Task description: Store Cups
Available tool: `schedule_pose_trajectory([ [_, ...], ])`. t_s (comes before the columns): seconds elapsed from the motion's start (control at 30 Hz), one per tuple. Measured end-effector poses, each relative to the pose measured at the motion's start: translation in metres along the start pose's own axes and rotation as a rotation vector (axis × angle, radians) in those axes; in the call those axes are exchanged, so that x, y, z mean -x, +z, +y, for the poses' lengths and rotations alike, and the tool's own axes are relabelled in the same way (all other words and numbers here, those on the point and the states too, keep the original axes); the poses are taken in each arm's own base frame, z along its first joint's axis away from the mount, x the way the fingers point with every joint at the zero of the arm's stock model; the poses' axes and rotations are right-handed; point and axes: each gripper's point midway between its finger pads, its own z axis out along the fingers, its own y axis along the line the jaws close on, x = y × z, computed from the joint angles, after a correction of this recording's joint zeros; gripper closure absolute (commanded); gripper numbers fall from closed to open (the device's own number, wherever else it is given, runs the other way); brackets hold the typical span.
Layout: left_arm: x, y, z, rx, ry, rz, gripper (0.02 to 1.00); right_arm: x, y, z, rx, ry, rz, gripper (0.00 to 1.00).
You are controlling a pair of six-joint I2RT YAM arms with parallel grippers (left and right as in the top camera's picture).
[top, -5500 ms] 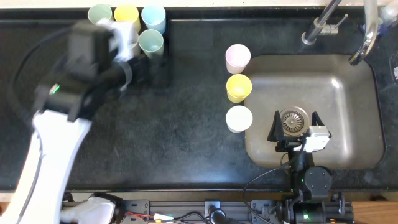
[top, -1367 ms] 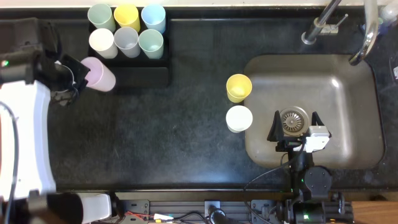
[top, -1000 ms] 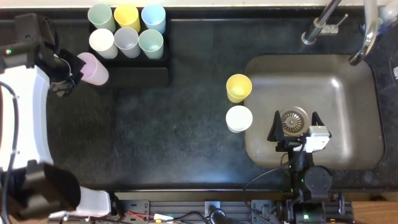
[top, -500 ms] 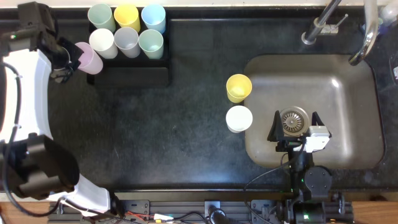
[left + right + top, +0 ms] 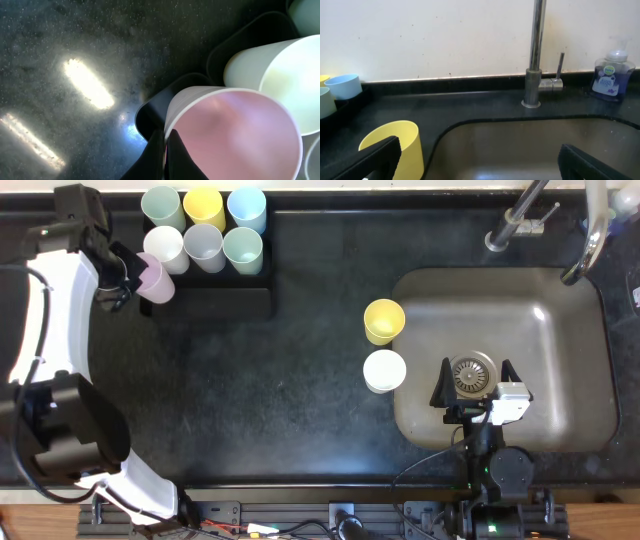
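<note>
A soap bottle (image 5: pixel 613 75) stands near the faucet (image 5: pixel 536 50) behind the sink (image 5: pixel 560 330).

Even overhead light is falling on the dark worktop (image 5: pixel 300 380), which is giving back two long bright streaks of glare in the left wrist view. The steel sink (image 5: pixel 560 380) is gleaming softly, the pink cup (image 5: pixel 235 135) is glowing inside, and the pale wall (image 5: pixel 445 35) is standing brightly lit.
</note>
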Motion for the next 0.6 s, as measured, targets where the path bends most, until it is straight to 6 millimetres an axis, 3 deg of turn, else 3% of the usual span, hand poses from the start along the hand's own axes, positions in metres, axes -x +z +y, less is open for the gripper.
schedule_pose_trajectory([
  [0.23, -0.004, 0.018, 0.001, 0.037, 0.011, 0.02, 0.982, 0.0, 0.0, 0.0, 0.0, -0.001, 0.0, 0.003],
  [0.6, -0.002, 0.021, -0.002, 0.043, 0.033, -0.007, 0.982, 0.0, 0.0, 0.0, 0.0, 0.0, 0.0, 0.003],
])
